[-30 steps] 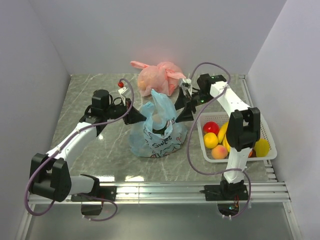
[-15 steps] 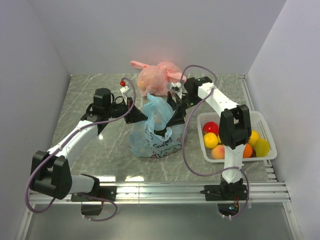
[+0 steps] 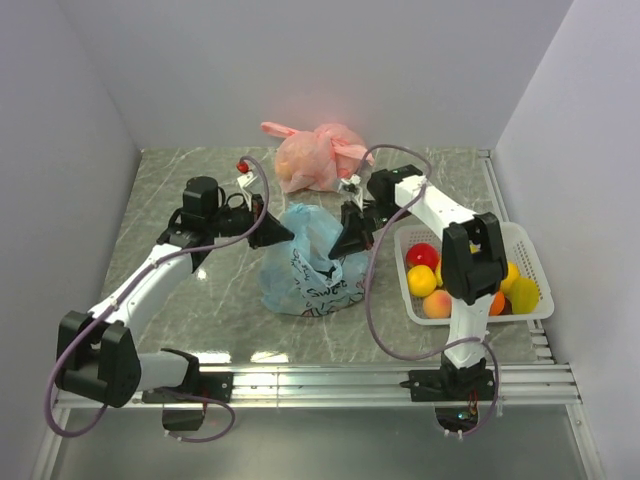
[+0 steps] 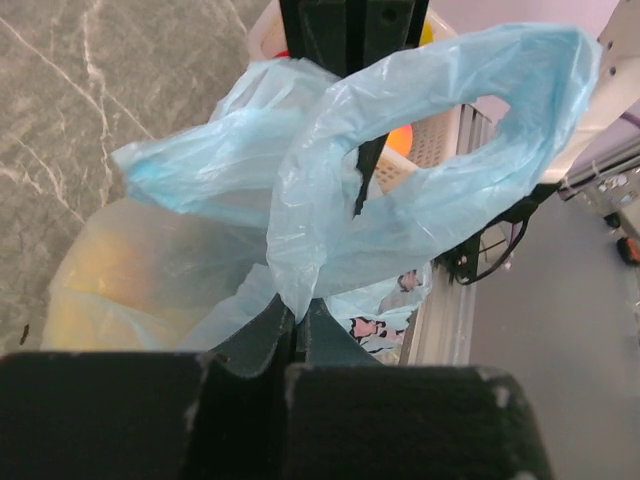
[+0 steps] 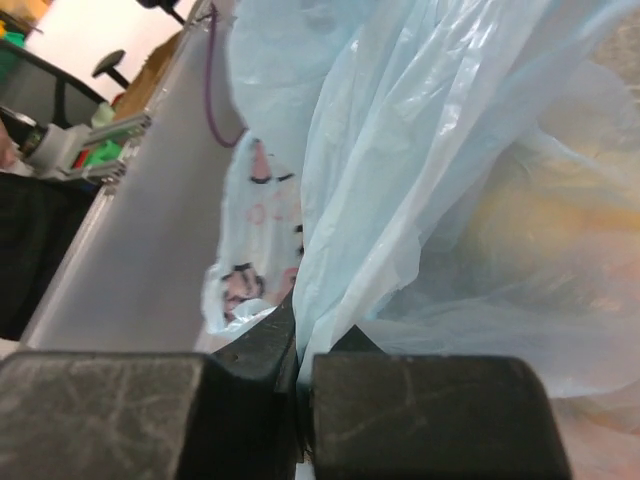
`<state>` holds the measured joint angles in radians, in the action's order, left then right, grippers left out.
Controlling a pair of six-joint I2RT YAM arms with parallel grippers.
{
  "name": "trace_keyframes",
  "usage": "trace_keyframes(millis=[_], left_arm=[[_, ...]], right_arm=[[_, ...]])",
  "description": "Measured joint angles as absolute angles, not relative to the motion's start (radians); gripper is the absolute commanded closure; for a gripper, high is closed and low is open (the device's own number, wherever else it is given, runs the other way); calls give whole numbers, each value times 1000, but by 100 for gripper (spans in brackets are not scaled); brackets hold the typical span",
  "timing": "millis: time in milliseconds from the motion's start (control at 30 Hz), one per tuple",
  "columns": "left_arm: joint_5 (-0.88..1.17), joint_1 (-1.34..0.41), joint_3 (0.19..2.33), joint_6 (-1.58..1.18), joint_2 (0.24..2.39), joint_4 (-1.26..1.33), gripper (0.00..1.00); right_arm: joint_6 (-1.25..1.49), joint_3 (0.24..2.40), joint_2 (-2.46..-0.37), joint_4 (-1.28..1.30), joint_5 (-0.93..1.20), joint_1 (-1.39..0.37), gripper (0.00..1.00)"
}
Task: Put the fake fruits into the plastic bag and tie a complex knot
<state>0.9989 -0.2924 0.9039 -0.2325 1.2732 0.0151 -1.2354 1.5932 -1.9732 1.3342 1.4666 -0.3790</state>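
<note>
The light-blue plastic bag (image 3: 310,265) stands mid-table with fruit shapes showing dimly through its film. My left gripper (image 3: 288,236) is shut on the bag's left handle (image 4: 300,230), which loops up in the left wrist view. From the right, my right gripper (image 3: 338,248) is shut on the other side of the bag's top (image 5: 350,230). Loose fake fruits, red (image 3: 421,254), yellow (image 3: 421,280) and peach (image 3: 438,303), lie in the white basket (image 3: 535,275) at the right.
A knotted pink-orange bag (image 3: 315,155) sits at the back behind the blue bag. A small red-tipped part sits on my left arm. Grey walls close in the table on three sides; the rail (image 3: 330,380) runs along the near edge.
My right gripper swung left from beside the pink bag to the blue bag's top and closed on the film. The upright handle has been pulled down. The left gripper kept its hold.
</note>
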Motion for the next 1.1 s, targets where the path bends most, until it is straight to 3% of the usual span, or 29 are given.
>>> trace_keyframes(millis=[200,333,533,767,1100], left_arm=[[998,-301,911,-150,1223,-57,100],[995,-304,911,-143,1222,-70,99],[989,-308,911,-145,1220,-73,100],[1002,-323,920,-104,1193,-104,100],[1005,-421,1081,159,1335,-373,100]], right_arm=[[-1021,1569,-1861,1293,1441,-387,100],[-361,1380,-1697,786,1204,-397,100],[73,1315,-1589,403,940,-405,100],[25,1118,-1409,250,656,-547,100],[-283,1132,-1400,354,778,-582,100]])
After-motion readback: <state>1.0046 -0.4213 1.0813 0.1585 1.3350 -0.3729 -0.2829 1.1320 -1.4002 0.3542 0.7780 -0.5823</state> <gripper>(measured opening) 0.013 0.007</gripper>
